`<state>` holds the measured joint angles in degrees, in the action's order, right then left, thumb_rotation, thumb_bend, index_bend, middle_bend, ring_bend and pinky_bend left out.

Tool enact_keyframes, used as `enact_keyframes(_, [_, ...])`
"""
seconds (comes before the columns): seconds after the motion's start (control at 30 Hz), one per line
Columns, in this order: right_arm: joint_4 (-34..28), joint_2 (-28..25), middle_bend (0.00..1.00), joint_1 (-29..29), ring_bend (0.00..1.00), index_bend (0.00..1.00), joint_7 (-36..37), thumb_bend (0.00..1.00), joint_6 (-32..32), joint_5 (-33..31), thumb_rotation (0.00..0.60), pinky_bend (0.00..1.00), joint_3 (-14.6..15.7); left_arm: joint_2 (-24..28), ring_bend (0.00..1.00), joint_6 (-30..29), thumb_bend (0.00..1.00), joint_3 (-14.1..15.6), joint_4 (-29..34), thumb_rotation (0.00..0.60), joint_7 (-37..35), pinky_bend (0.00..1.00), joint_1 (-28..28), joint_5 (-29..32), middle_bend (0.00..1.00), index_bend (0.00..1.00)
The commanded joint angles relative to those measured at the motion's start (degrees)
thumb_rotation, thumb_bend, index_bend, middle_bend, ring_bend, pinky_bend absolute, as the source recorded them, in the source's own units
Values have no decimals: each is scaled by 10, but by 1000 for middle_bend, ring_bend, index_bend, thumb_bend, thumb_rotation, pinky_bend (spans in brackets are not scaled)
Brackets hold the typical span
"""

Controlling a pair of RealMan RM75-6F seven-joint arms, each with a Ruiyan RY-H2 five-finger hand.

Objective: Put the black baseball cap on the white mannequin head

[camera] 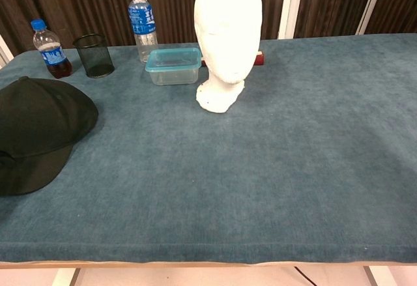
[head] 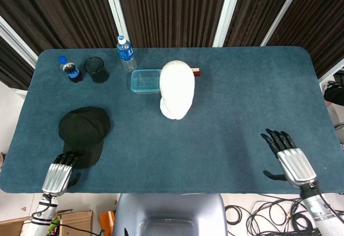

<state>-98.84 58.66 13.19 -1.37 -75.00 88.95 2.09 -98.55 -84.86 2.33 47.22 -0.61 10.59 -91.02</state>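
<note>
The black baseball cap (head: 83, 133) lies flat on the blue table at the front left, also plain in the chest view (camera: 36, 133). The white mannequin head (head: 177, 88) stands upright near the table's middle back, bare on top (camera: 228, 35). My left hand (head: 59, 174) hovers at the front left edge, just below the cap's brim, fingers pointing toward it, holding nothing. At the front right edge, my right hand (head: 287, 158) is spread with nothing in it. The chest view shows neither hand.
Behind the mannequin head sit a clear plastic box (head: 145, 80), a water bottle (head: 126, 53), a black mesh cup (head: 97, 69) and a dark cola bottle (head: 70, 69). A small red-and-white block (head: 196, 72) lies at the head's right.
</note>
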Motion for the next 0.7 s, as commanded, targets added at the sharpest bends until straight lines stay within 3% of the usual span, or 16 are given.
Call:
enact_keyframes(0.03, [10, -4, 0, -4, 0, 0, 17, 73, -2, -3, 600, 0, -2, -19, 236, 3, 290, -6, -31, 600, 2, 301, 7, 0, 312, 330])
enact_keyframes(0.5, [23, -9, 0, -5, 0, 0, 46, 72, 16, -5, 600, 0, 0, -65, 286, 11, 291, -17, -127, 600, 15, 303, 27, 0, 380, 390])
enact_keyframes(0.7, [25, -9, 0, -5, 0, 0, 51, 72, 19, -3, 600, 0, -1, -91, 375, -5, 294, -20, -182, 600, 1, 342, 38, -6, 481, 484])
